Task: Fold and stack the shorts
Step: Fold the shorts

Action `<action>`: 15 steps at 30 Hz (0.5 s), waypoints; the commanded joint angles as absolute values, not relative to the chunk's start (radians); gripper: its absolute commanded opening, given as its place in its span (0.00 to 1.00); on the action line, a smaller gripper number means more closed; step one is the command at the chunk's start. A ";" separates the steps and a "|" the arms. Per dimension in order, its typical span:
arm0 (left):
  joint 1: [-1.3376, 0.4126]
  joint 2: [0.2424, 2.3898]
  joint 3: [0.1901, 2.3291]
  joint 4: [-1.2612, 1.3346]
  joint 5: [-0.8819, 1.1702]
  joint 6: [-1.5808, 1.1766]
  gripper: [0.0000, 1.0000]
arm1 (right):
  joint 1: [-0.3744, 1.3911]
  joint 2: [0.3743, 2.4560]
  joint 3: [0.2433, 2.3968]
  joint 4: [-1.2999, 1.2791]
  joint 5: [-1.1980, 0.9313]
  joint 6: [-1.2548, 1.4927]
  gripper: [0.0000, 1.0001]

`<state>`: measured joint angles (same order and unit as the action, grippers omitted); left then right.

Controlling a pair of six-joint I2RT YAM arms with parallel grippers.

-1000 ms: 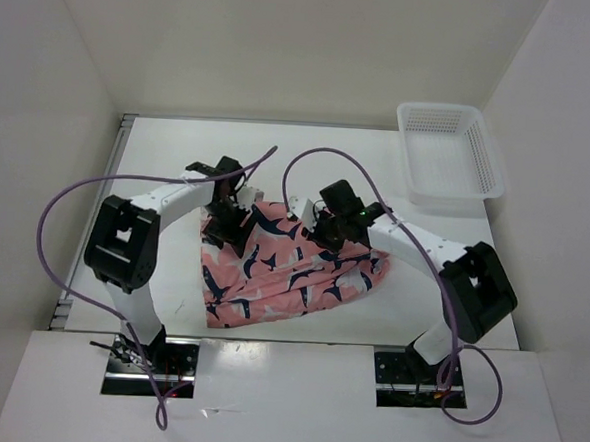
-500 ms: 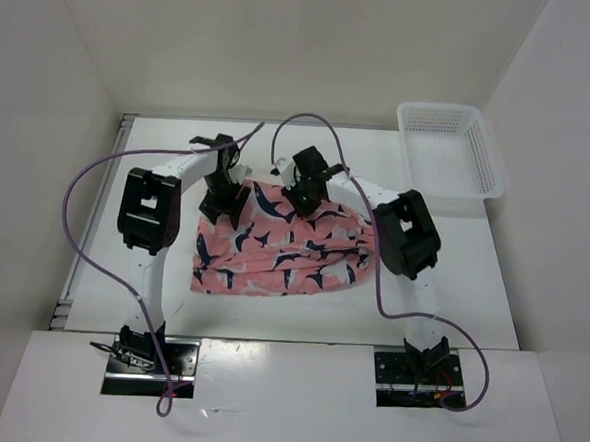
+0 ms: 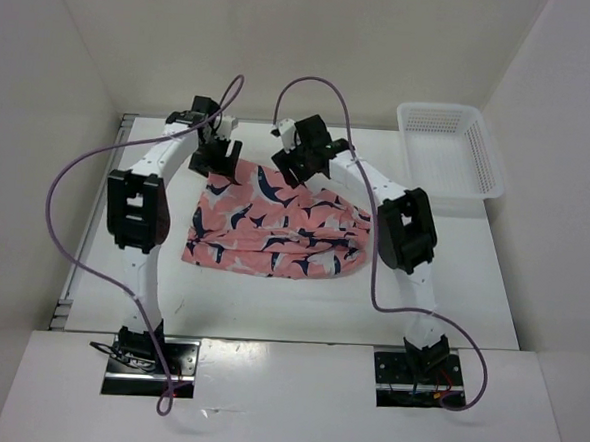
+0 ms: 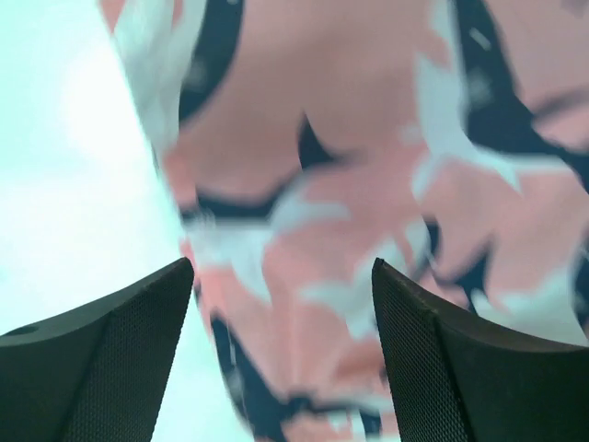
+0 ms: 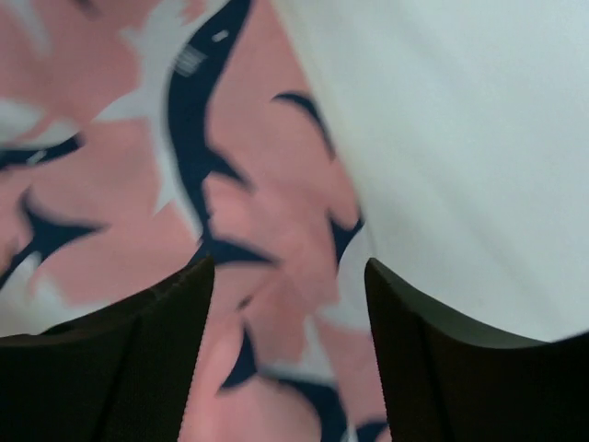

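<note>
The left fingers [image 4: 101,368] and right fingers [image 5: 120,368], parted and gripping nothing, are hovering over the far edge of the salmon-pink shark-printed fabric shorts [image 3: 274,235] spread mid-tabletop [image 3: 451,291], probably needing to pinch that edge for folding.

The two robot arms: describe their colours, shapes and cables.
The left arm and right arm have white links and bulky black joint housings. The left gripper and right gripper are black, with dark, finely textured fingers. A purple cable loops loosely along each arm.
</note>
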<state>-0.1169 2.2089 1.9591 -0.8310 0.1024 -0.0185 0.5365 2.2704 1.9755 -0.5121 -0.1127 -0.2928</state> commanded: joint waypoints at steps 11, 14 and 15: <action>0.040 1.756 1.376 -0.847 0.259 0.000 0.56 | 0.565 1.568 1.273 -0.603 -0.160 -0.543 0.68; 0.040 1.756 1.351 -0.836 0.296 0.000 0.49 | 0.565 1.545 1.200 -0.603 -0.149 -0.587 0.56; 0.040 1.756 1.351 -0.824 0.296 0.000 0.49 | 0.565 1.545 1.180 -0.603 -0.149 -0.607 0.56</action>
